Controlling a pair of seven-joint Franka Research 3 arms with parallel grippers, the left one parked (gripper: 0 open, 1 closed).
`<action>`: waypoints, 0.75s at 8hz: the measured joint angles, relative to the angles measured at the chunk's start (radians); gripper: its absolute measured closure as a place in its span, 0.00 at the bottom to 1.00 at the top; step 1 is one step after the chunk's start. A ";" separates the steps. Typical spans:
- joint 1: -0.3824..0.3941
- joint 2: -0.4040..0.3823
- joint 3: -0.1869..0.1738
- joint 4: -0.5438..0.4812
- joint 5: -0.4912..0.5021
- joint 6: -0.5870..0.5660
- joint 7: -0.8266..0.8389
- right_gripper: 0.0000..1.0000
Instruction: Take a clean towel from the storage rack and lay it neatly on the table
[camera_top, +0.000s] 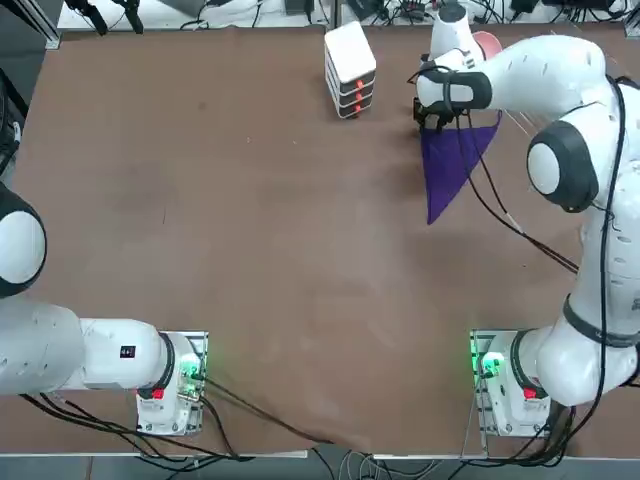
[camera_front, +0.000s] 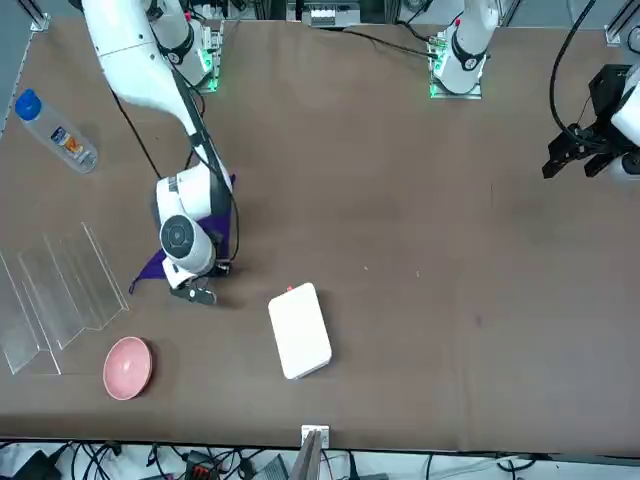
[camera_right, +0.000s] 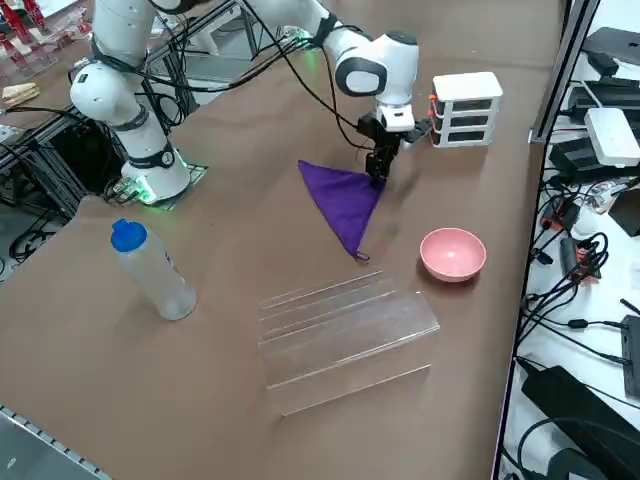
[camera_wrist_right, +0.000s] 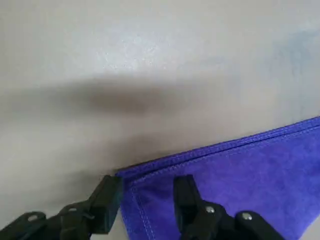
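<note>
Tabletop (camera_top: 250, 250): towel (camera_top: 445, 165) far R, folded flat in a triangle, long axis approx. near–far, tapering to near tip. Right end effector (camera_wrist_right: 147, 192) over its far edge, jaws wide, corner betw. them; towel runs near/R. R arm nearer.

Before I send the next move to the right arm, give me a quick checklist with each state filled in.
1. Right gripper open: ok, its fingers stand apart at the towel's corner.
2. Towel off the clear rack: ok.
3. Towel tip not touching the rack: cannot tell, they are very close.
4. Towel spread out as a full rectangle: not ok, it tapers to a point.
5. Pink bowl apart from the towel: ok.
</note>
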 joint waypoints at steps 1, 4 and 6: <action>0.000 0.006 0.000 0.000 0.000 0.000 0.002 0.37; 0.000 0.009 0.000 0.005 0.000 0.000 0.004 0.38; 0.000 0.009 0.000 0.008 -0.001 0.000 0.004 0.50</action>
